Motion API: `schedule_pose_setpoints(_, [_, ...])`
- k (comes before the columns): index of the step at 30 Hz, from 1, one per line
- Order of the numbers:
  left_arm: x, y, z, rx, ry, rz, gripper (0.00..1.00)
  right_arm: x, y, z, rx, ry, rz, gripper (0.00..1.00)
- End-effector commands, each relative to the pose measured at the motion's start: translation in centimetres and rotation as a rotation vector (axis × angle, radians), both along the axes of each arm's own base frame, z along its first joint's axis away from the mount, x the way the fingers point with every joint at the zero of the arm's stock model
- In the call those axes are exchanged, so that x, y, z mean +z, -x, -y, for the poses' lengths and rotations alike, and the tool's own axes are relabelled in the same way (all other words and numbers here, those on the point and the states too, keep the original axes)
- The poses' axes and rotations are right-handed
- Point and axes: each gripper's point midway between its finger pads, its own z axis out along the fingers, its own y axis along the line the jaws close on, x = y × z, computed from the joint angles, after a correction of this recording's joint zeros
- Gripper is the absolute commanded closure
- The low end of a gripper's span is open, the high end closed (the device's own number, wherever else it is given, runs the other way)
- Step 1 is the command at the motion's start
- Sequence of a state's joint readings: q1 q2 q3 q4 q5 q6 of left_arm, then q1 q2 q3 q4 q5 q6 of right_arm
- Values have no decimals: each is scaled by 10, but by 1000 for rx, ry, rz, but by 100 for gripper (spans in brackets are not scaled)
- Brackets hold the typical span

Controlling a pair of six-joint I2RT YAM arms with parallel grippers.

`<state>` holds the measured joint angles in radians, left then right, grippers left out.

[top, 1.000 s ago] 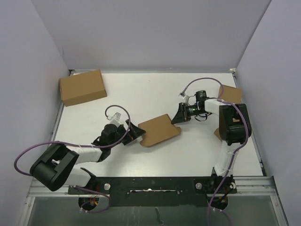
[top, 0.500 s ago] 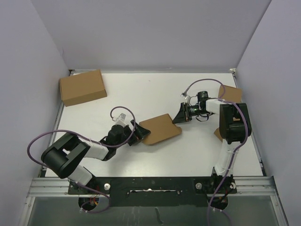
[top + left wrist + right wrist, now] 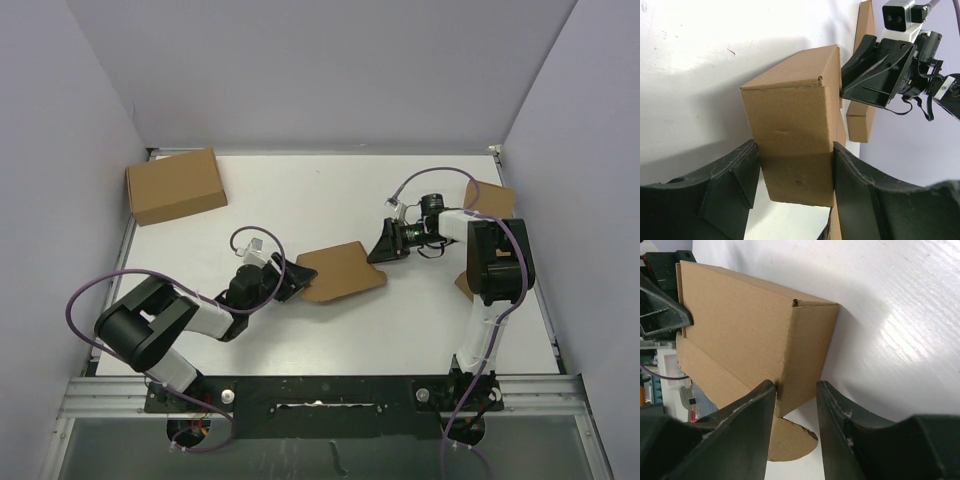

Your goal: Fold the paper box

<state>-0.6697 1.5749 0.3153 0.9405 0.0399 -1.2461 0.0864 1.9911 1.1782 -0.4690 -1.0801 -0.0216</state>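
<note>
Left hand (image 3: 795, 167): clamped on the paper box (image 3: 790, 107), one finger flat against each side face of its near end, no gap at either pad. The box is folded into an oblong with the top seam closed at that end. It lies on the bench (image 3: 300, 195) about mid-bench, long axis running left-right and slightly tilted in the top view. The left arm lies low, reaching in from the left.

Right hand (image 3: 795, 395): at the opposite end of the box, fingers set narrow, with the box's corner edge running down into the gap between them. It looks to be touching, but can't tell whether it is pinching the cardboard or just resting against it. A rounded flap (image 3: 792, 440) pokes out below the box at that end.

Further out: a larger closed brown carton (image 3: 175, 186) sits at the far-left corner of the bench, well apart from both hands. A smaller brown box (image 3: 490, 197) is at the far right, partly hidden behind the right arm. A purple cable (image 3: 430, 172) loops over each wrist.
</note>
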Motion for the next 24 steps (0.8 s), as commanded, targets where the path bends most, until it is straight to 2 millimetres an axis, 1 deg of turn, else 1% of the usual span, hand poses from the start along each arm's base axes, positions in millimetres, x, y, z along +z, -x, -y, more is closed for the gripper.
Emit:
schedule_pose_setpoints(1, [39,-14,13,12,111,99,57,18,-8,2,10,9,93,57])
schedule_pose_setpoints(4, [43,-14,12,22,124,99,59,36,-12,5,17,12,160,52])
schedule_pose_setpoints(6, [47,-14,10,28,130,95,59,51,-15,9,22,22,229,50])
schedule_pose_setpoints(9, [49,-14,8,47,132,50,59,84,-16,15,39,44,377,47])
schedule_pose_setpoints(13, [51,-15,2,90,133,-54,59,129,-4,17,108,69,659,41])
schedule_pose_setpoints(15, [53,-17,-2,116,132,-118,59,146,7,12,170,73,821,34])
schedule_pose_setpoints(16, [54,-17,-3,125,129,-147,59,152,13,8,214,71,918,27])
schedule_pose_setpoints(17, [54,-17,-5,132,123,-181,59,158,22,2,264,73,1032,18])
schedule_pose_setpoints(18, [56,-17,-5,128,119,-214,59,165,32,-4,314,75,1168,5])
schedule_pose_setpoints(19, [53,-14,-7,127,105,-259,59,159,43,-10,367,69,1277,1])
schedule_pose_setpoints(20, [56,-14,-7,122,105,-286,59,160,50,-16,408,60,1394,2])
schedule_pose_setpoints(21, [60,-15,-7,116,108,-306,59,158,58,-22,454,45,1449,2])
schedule_pose_setpoints(22, [63,-14,-8,110,109,-324,59,156,64,-25,494,31,1461,2])
schedule_pose_setpoints(24, [67,-14,-11,111,107,-348,59,150,68,-31,558,54,1489,2])
